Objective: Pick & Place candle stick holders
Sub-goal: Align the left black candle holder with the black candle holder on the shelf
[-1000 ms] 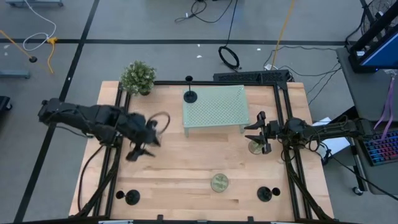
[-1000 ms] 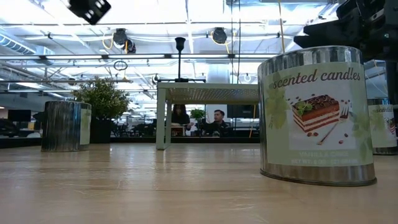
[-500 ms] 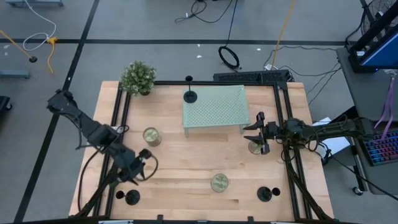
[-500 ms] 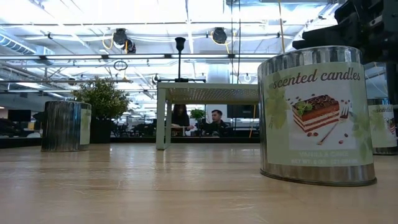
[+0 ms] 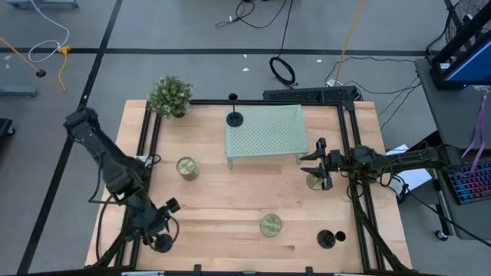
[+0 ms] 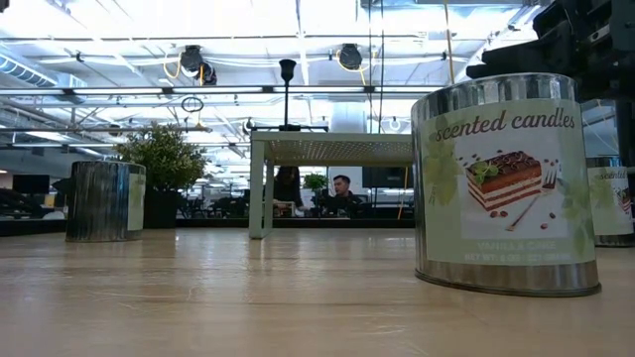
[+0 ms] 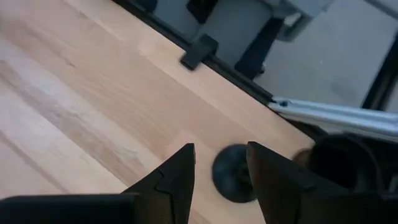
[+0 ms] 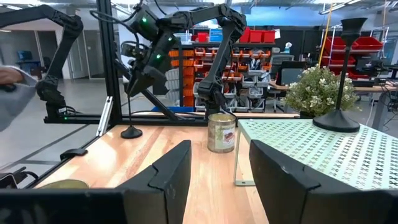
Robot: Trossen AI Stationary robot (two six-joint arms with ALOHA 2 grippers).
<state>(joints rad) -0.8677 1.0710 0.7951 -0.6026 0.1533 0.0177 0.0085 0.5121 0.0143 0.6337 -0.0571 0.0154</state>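
The left gripper (image 5: 163,239) is hovering low over the front-left corner of the desk (image 5: 230,199), directly above one candle stick holder (image 5: 162,244); in the left wrist view its fingers (image 7: 177,177) are standing apart to a moderate width, with the holder's round black base (image 7: 231,173) showing in the gap between them and nothing being gripped. Whether the fingertips are touching the holder cannot be determined. A second candle stick holder (image 5: 326,238) is standing upright near the front-right corner of the desk, well apart from both arms. The third candle stick holder (image 5: 235,117) is standing upright on the back-left corner of the pale green perforated rack (image 5: 267,135), which is sitting at the back centre of the desk. The right gripper (image 5: 317,162) is waiting at the right side of the desk, just beside the rack's right end, its fingers (image 8: 169,174) standing partly open and holding nothing. One greenish-gold tin (image 5: 186,168) is standing left of the rack, another tin (image 5: 270,225) is sitting front of centre, and a third tin (image 5: 314,181) is lying partly under the right gripper. A small potted plant (image 5: 170,95) is occupying the back-left corner of the desk.
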